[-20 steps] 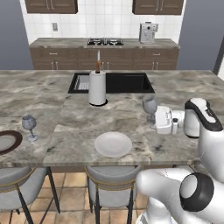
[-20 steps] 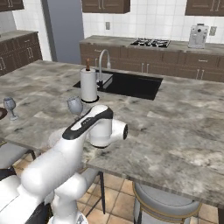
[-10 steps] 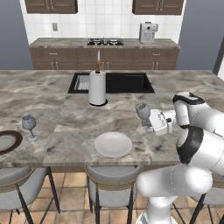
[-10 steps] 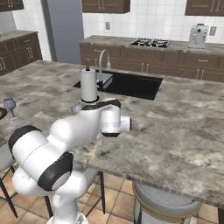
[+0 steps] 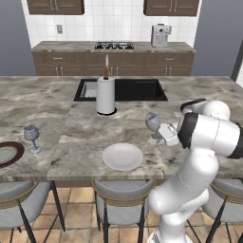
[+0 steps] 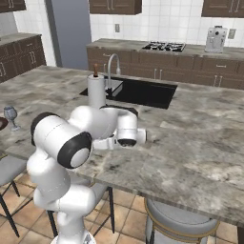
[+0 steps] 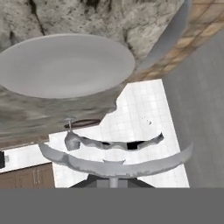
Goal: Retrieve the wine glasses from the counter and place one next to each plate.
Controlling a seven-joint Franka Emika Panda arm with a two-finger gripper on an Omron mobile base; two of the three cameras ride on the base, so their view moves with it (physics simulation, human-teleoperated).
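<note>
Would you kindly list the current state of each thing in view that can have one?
Claw: shut on a wine glass.
Held wine glass: upright, carried just right of the white plate, foot hidden.
Second wine glass: standing upright on the island, beside the dark-rimmed plate.
White plate: flat, bare.
Dark-rimmed plate: flat, bare, partly cut off.
Paper towel roll: upright by the sink.

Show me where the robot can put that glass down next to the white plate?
Bare marble lies right of the round white plate, under the held clear stemmed glass. More lies between this plate and the second glass. It is crowded by the white paper-towel roll and black sink.
</note>
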